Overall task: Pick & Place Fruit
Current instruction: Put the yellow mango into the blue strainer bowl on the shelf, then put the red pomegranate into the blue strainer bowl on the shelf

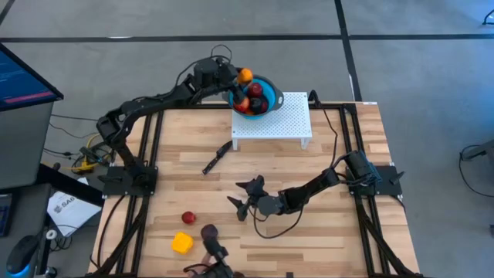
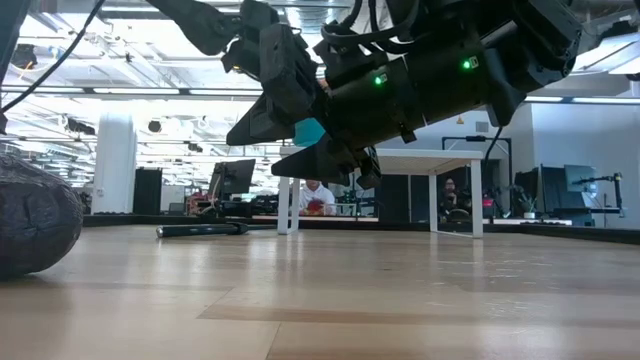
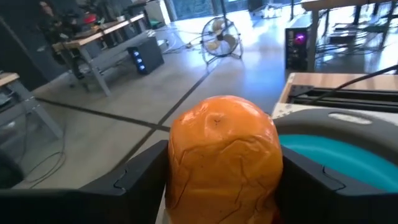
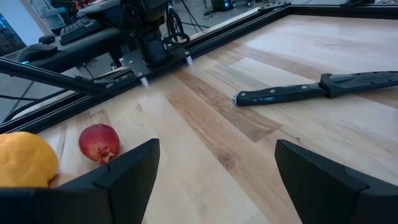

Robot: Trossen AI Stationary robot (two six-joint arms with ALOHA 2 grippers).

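We see the left gripper (image 1: 241, 79) pinching the orange fruit (image 1: 245, 75) at the blue bowl's (image 1: 272, 83) rim, bowl just beside; the right gripper (image 1: 245, 197), fingers spread, sits nearer the red fruit (image 1: 187, 218) left on the desk (image 1: 324, 177).

The counter (image 1: 324, 185) is viewed straight down from overhead, and level from its surface. The knife (image 1: 215, 159) is shared by overhead, low and right wrist views.
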